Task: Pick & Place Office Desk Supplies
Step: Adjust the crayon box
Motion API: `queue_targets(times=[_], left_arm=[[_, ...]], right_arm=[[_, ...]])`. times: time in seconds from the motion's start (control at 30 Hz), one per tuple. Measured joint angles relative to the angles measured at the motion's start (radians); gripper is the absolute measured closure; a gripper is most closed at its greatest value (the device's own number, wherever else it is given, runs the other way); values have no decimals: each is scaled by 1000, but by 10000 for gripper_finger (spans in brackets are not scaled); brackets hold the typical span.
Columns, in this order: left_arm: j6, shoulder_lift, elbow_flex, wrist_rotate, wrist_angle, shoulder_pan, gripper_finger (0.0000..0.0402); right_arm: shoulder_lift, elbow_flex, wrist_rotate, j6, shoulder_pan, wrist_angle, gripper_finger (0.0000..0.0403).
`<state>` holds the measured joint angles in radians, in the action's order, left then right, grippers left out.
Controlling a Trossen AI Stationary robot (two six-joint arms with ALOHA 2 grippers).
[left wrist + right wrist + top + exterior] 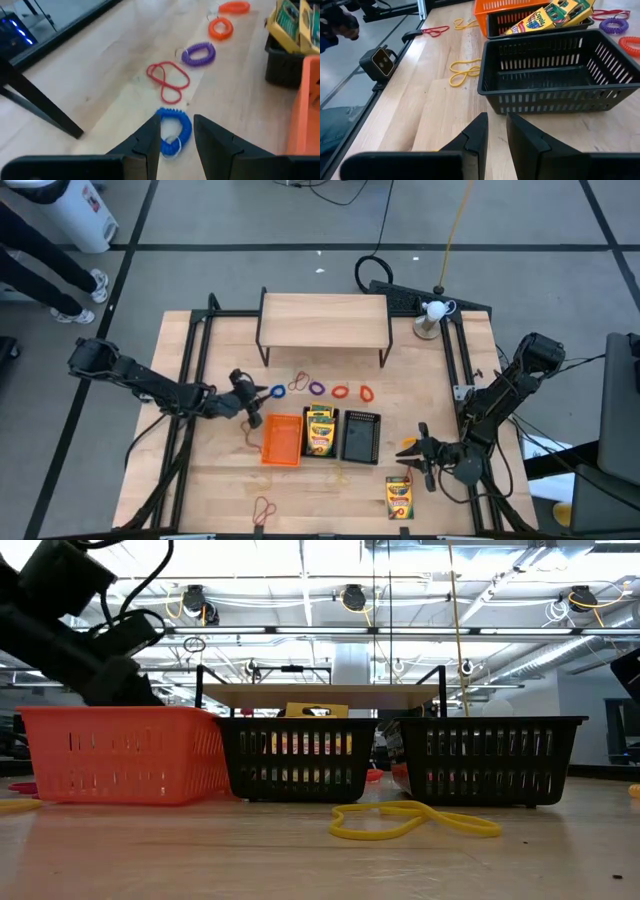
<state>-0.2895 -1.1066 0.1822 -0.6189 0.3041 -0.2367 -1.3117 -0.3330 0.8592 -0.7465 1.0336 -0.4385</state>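
Status from my end: left gripper (176, 137) is low over the table with its jaws spread a little, nothing pinched. Blue coil loop (173, 131) lies flat on the wood right at the fingertips, part of it between the two fingers (148, 142), the rest just ahead of them. Past the tips, in a row running away from the jaws: red rubber band (168, 81), purple coil (198, 54), then two orange coils (220, 28), all apart from the jaws. Orange tray (281, 439) sits just beside the left gripper (246, 396) on the high view, not touching as far as I can tell. Right gripper (496, 131) has its jaws parted by a narrow gap, holding nothing. Empty black tray (560, 70) stands just ahead of those jaws, near wall facing the tips, not touching. Behind it the middle black tray (320, 431) carries crayon boxes (552, 13); one more crayon box (399, 497) lies on the table beside the right gripper (421, 456), toward the front edge. Yellow rubber band (464, 70) lies ahead and off to the side of the right jaws, by the empty tray's corner. Another red band (434, 31) is farther out near the table edge.
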Motion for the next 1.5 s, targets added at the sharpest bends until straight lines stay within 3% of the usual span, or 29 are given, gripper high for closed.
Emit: queue_targets(times=[0.1, 0.33, 0.6, 1.13, 1.3, 1.5], left_arm=[[-9, -6, 0, 38, -23, 0, 282], [-12, -6, 0, 53, -21, 0, 282], [-8, -6, 0, 53, -24, 0, 282], [-24, -6, 0, 81, -26, 0, 282], [-29, -6, -1, 81, -25, 0, 282], [-38, -6, -1, 82, -25, 0, 282]], right_arm=[[0, -1, -48, -34, -1, 23, 344], [0, 0, -236, -301, -23, 167, 344], [0, 0, -471, -290, -118, 113, 344], [0, -46, -529, -163, -129, 30, 352], [0, -198, -570, -112, -108, 215, 397], [-52, -409, -545, -137, -67, 439, 402]])
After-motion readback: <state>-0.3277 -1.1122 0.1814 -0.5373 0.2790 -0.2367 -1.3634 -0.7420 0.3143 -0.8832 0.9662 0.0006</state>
